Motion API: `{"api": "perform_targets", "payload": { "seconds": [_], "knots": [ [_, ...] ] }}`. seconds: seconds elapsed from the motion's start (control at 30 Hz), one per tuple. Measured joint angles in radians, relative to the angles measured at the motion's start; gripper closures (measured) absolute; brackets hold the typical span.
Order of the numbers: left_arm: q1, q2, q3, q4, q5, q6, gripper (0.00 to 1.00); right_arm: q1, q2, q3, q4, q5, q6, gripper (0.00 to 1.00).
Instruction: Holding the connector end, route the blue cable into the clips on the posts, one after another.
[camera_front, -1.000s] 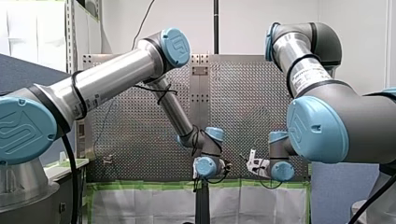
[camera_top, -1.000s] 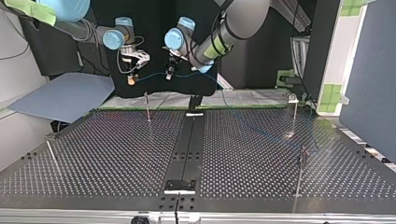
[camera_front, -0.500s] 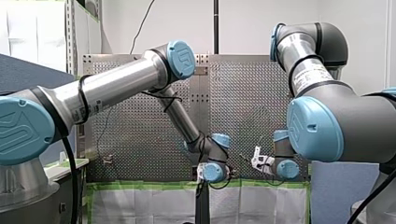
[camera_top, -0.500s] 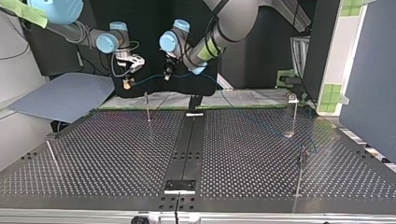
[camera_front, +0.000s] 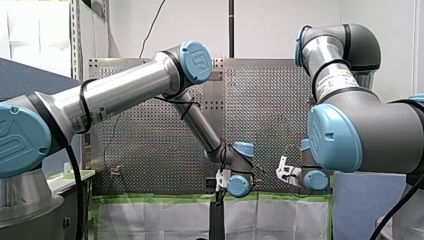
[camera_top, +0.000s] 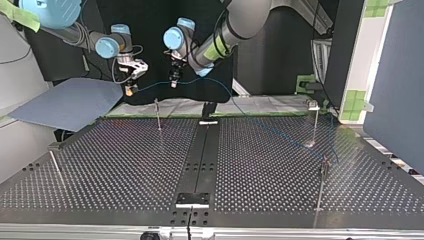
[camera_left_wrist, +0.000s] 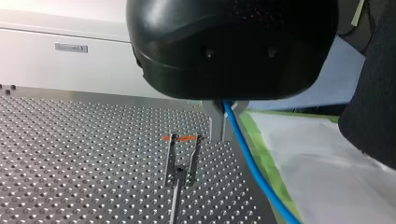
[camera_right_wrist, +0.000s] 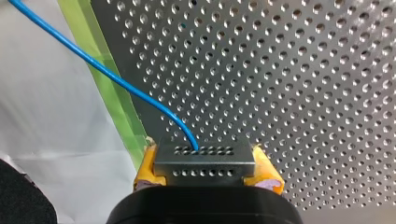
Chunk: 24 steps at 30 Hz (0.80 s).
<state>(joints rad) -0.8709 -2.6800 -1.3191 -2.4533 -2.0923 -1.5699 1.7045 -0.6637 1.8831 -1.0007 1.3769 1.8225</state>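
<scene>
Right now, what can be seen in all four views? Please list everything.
table: one, grey, perforated
posts: four, thin metal, on the table
clip: one, orange-tipped, on a post
cable: one, blue, above the table's far edge
connector: one, grey, at the cable's end
sheet: one, blue, top view's left
tape: one strip, green, table's edge
arms: two, silver with blue caps
left gripper: black, shut on cable
right gripper: yellow pads, shut on connector

a white wall (camera_front: 270, 25) rises beyond the perforated table (camera_front: 150, 125). white sheeting (camera_front: 150, 220) edged with green tape (camera_front: 150, 198) lies along its edge. seen from across, a blue-grey partition (camera_top: 395, 75) stands beside a dark backdrop (camera_top: 280, 65).
</scene>
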Motion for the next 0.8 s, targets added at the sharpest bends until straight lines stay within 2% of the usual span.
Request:
{"api": "perform_targets", "payload": {
  "seconds": [0.17,0.37,0.5,0.8],
  "knots": [
    [-0.012,0.000,0.000,0.031,-0.045,0.031,1.00,-0.008,0.000,0.000,0.010,-0.011,-0.004,1.00],
    [-0.018,-0.016,0.021,0.036,-0.089,0.039,1.00,-0.011,0.000,0.000,0.020,-0.030,-0.003,1.00],
    [-0.021,-0.046,0.051,0.010,-0.094,0.038,1.00,-0.012,0.000,0.000,0.028,-0.043,-0.002,1.00],
    [-0.023,-0.114,0.127,-0.042,-0.087,0.019,1.00,-0.020,0.000,-0.010,0.047,-0.049,-0.002,1.00]
  ]
}}
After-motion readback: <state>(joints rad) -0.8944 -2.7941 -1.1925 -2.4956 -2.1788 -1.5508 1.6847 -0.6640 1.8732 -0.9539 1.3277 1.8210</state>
